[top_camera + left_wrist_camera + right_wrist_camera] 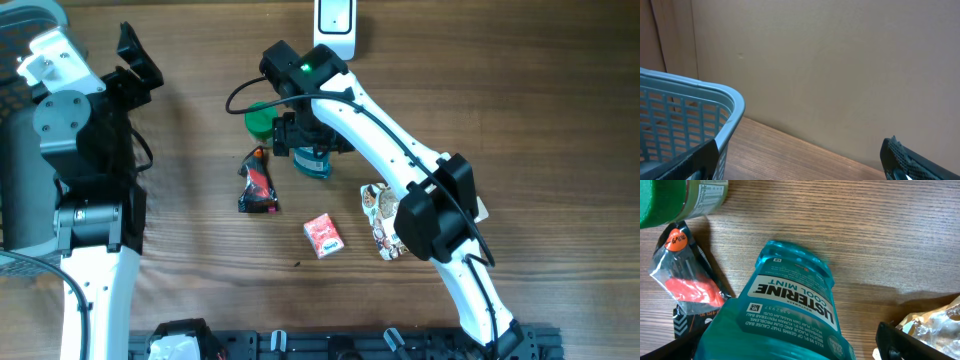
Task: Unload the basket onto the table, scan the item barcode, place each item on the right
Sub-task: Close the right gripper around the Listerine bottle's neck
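Right end effector point(792, 337): released, jaws spread wide, one on either side of the mouthwash bottle point(790, 305). The wrist view does not show whether either jaw touches it.

Bottle: teal, standing upright on the worktop point(880, 235), label facing the wrist camera. The label reads "LISTERINE COOL MINT". A small square code sits at the label's left corner. The fine print below the brand is too small to read. The bottle's near end is cut off by the frame, and in the overhead view the arm covers most of it.

Positions relative to the bottle:
- Green-lidded jar point(670, 200): near, on its left in the wrist view. Mostly cut off, label print illegible.
- Dark packet point(685, 275) with an orange round sticker: just beside it, same side. Sticker writing is blurred.
- Crinkled patterned packet point(935, 322): near, opposite side, partly behind a jaw.
- Small red box point(322, 236): near, toward the robot's base. Print unreadable.
- White scanner point(333, 22): beyond it, cut off by the top edge.

Left end effector point(800, 162): released, jaws wide apart, well apart from the bottle. Only the jaw tips show, beside a blue basket point(700, 107) that the frame cuts off.
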`<state>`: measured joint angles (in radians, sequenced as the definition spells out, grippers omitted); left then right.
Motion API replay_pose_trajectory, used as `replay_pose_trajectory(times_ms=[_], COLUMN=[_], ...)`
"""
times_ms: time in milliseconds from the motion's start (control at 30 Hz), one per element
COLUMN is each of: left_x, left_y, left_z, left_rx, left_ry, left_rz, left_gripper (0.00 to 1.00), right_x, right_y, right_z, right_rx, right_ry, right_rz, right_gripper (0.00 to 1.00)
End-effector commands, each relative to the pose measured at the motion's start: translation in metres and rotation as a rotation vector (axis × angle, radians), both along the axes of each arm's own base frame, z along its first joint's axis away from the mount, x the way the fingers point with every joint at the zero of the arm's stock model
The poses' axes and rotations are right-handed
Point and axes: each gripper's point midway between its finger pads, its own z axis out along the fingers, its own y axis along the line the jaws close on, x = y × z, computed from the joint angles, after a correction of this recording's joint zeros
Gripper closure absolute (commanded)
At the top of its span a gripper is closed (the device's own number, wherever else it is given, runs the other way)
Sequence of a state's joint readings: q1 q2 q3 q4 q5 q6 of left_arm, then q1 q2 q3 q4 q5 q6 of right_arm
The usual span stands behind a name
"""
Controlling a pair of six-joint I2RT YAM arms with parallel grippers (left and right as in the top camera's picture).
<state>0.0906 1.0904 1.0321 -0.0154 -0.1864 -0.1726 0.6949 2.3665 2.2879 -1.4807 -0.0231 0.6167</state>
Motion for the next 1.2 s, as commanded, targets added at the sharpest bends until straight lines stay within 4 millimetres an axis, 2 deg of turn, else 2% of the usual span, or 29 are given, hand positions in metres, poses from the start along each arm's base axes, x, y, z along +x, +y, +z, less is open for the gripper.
replay_pose_trajectory(times_ms=[0,100,200,300,400,533,833,1167], left_x=[0.001,0.001,0.001,0.001,0.001,0.001,0.001,0.001], left_y=[0.001,0.001,0.001,0.001,0.001,0.001,0.001,0.001], left_z=[0.003,0.003,0.003,0.003,0.003,0.003,0.004,0.004], left_rx=[0.013,0.013,0.013,0.013,0.013,0.013,0.013,0.014], left_ry=[-0.005,-0.005,-0.005,-0.005,-0.005,-0.005,-0.009,-0.012], left_rz=[0.006,0.006,0.006,0.006,0.006,0.006,0.006,0.006], left_gripper=[0.0,0.0,0.0,0.0,0.0,0.0,0.0,0.0], right_x=[0.003,0.006,0.011,0.006,0.001,-0.006,-0.003,0.0], right_y=[-0.004,-0.011,-0.018,-0.022,-0.022,-0.014,-0.016,-0.012], right_z=[0.0,0.014,0.04,0.05,0.049,0.049,0.049,0.023], right_rx=[-0.001,-0.005,0.002,0.006,0.007,0.051,0.043,0.013], right_ry=[0.014,-0.016,-0.09,-0.088,-0.061,-0.009,-0.019,0.007], right_rz=[-0.056,-0.081,-0.119,-0.189,-0.294,-0.39,-0.659,-0.686], right_gripper=[0.0,0.0,0.0,0.0,0.0,0.0,0.0,0.0])
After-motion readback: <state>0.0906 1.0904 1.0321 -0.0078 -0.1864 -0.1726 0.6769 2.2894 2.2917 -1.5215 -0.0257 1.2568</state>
